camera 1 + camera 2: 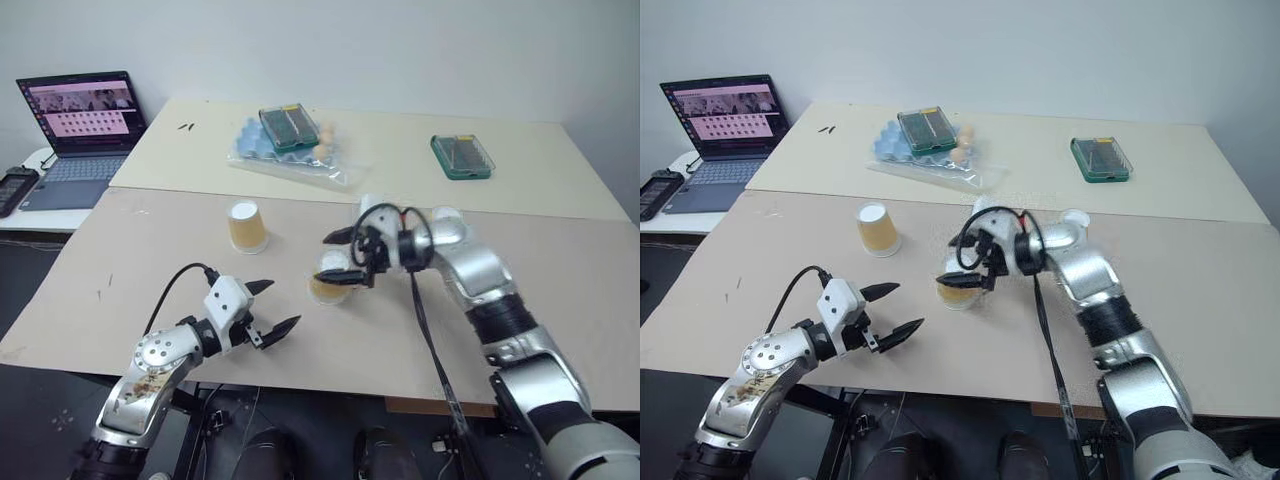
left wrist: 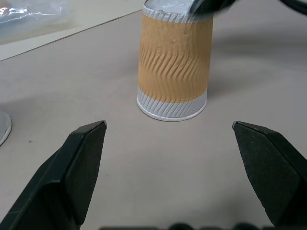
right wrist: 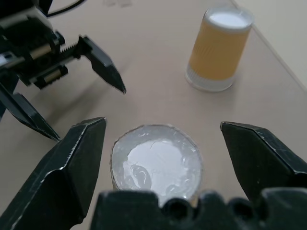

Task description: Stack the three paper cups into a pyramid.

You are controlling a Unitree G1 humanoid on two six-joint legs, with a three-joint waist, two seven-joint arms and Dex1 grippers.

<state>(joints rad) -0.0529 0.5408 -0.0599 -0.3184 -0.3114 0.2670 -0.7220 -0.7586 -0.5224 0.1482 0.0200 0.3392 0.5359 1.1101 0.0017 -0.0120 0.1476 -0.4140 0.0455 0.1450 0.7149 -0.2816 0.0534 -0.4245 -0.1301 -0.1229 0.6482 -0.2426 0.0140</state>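
Note:
Two paper cups stand upside down on the tan table (image 1: 150,260), white bases up. One paper cup (image 1: 247,226) stands alone toward the back left. The other paper cup (image 1: 330,288) stands mid-table, and my right gripper (image 1: 340,258) hangs open just over it, a finger on each side and clear of its wall. From the right wrist this cup's base (image 3: 156,163) lies between the fingers. My left gripper (image 1: 283,304) is open and empty, a short way left of that cup (image 2: 172,62) and pointing at it. A third cup is hidden or out of view, and no pyramid stands.
On the back table lie a clear bag with a blue tray (image 1: 285,160), a green-lidded box (image 1: 290,128) on it and a second green-lidded box (image 1: 462,157) at the right. An open laptop (image 1: 80,125) sits far left. A black cable (image 1: 432,350) hangs from my right arm.

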